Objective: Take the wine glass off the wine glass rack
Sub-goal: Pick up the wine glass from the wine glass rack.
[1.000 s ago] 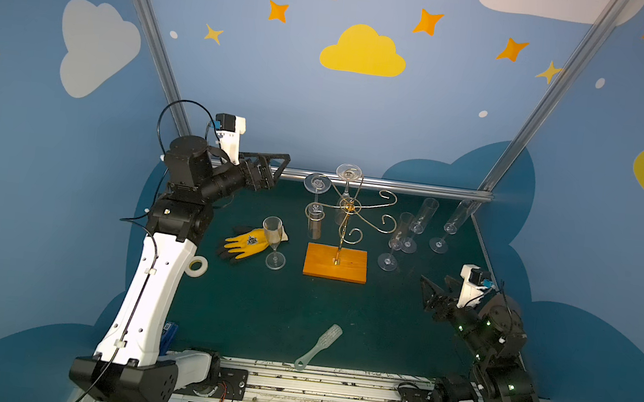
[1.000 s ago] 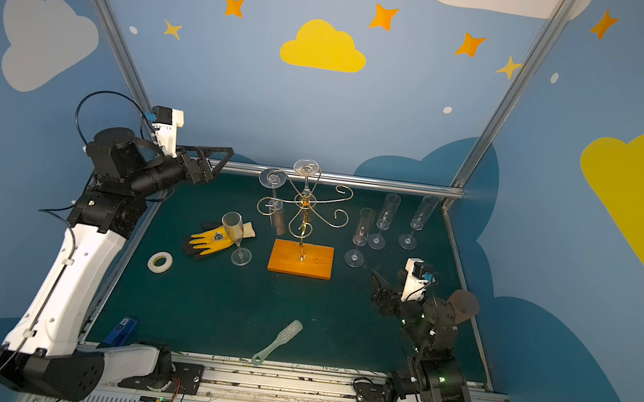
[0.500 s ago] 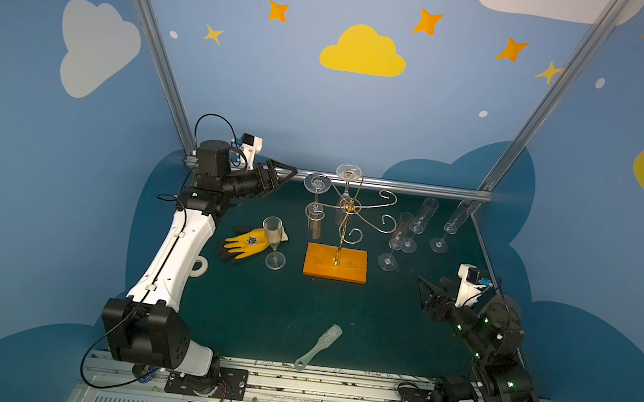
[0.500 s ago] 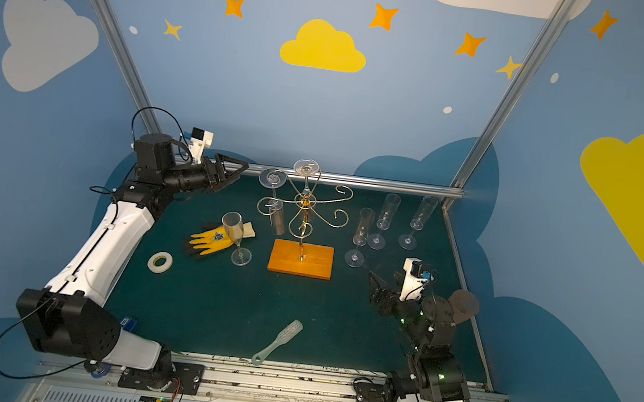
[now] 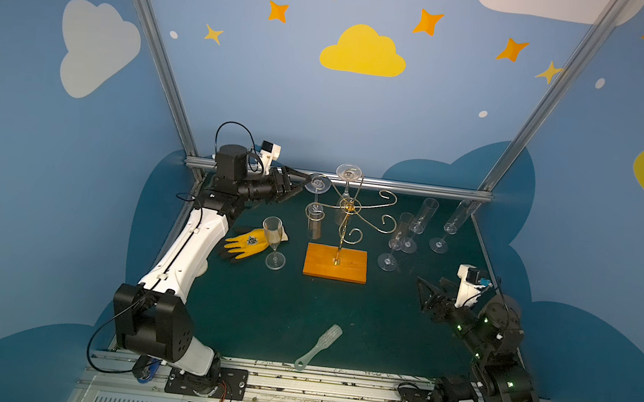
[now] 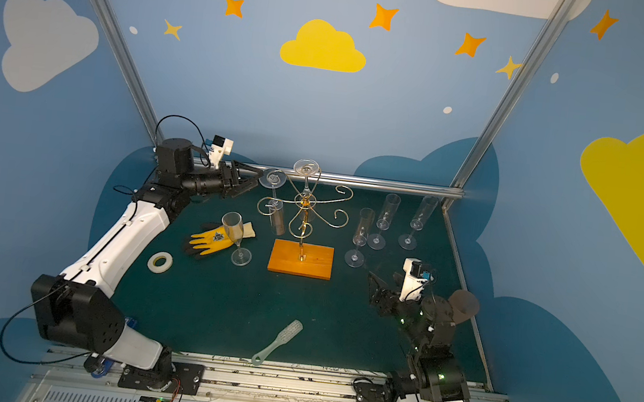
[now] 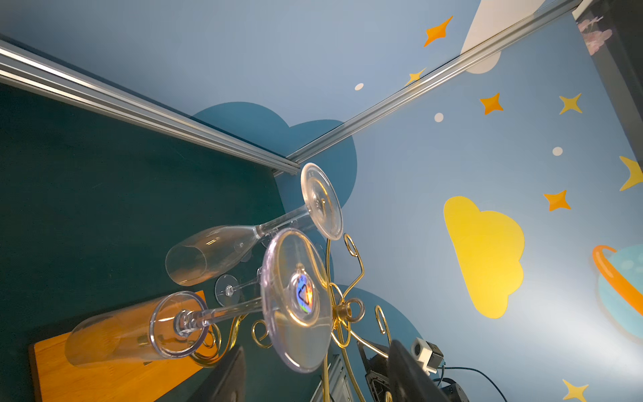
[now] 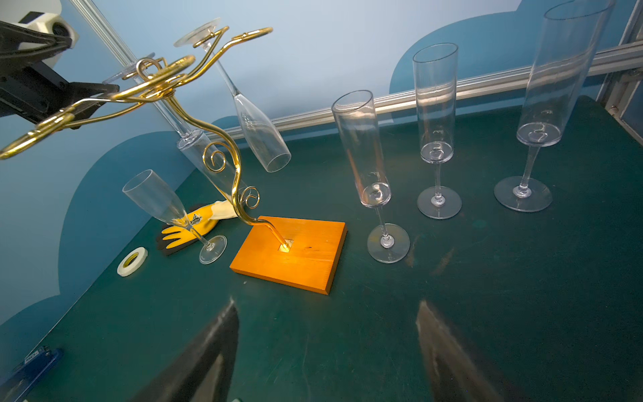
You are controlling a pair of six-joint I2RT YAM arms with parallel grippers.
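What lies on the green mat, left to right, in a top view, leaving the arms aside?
Tape roll → yellow glove → wine glass rack → flute nearest the rack → middle flute → rightmost flute. The glass by the glove overlaps it and the brush lies in front of the rack, so they are omitted.

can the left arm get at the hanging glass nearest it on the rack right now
Probably yes. The left gripper sits right beside the foot of that hanging glass, jaws apart, with nothing between them. The gold curls of the rack crowd the stem, so the approach looks tight.
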